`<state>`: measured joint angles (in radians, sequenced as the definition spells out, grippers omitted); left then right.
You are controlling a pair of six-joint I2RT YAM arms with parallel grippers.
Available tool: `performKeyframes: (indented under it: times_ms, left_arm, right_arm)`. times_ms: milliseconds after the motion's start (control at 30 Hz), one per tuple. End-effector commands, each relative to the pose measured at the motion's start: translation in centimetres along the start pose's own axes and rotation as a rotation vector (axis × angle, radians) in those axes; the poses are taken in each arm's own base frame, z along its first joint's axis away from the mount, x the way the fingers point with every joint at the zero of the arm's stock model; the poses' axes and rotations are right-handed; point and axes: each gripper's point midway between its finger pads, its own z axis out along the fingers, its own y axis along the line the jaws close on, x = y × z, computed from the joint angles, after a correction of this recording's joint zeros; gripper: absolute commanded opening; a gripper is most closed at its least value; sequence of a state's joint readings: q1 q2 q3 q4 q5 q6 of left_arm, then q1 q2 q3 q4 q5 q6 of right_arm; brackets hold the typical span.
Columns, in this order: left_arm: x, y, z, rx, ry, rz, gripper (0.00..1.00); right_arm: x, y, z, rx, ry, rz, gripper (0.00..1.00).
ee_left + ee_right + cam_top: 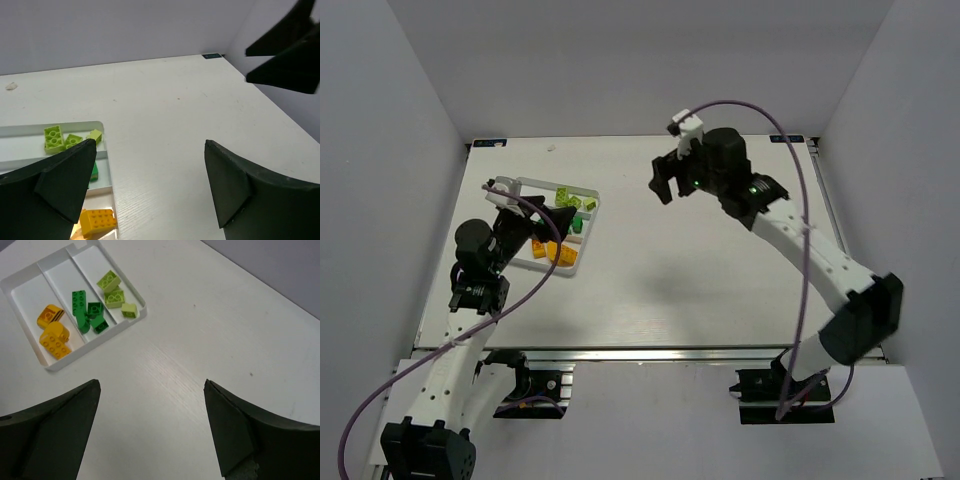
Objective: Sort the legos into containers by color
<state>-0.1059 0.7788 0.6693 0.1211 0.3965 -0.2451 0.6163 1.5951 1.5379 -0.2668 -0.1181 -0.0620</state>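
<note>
Legos (78, 302) lay grouped orange, dark green and lime in the tray (50, 365), ahead-left of the right end effector (151, 385), which hung spread wide and empty. The left end effector (150, 147), also wide and empty, hid much of the tray behind its left finger (55, 185); the frame edge cut off more.

White table (700, 270), faint wood-grain surface, enclosed by plain grey walls (380, 150). One small pale scrap (11, 86) lies near the table's far edge.
</note>
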Motion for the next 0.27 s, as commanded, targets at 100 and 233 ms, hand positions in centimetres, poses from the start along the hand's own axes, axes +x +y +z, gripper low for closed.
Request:
performKeyframes:
  times_ms: [100,233]
  left_arm:
    - [-0.3,-2.4,-0.1,0.154,-0.029,0.029,0.98]
    - [1.3,-2.2,0.5,0.163,0.014,0.036,0.98]
  right_arm:
    - [8.7,-1.2,-7.9,0.209,0.140,0.017,0.89]
    - [9.6,-1.7,-11.3,0.254,0.020,-0.035,0.89]
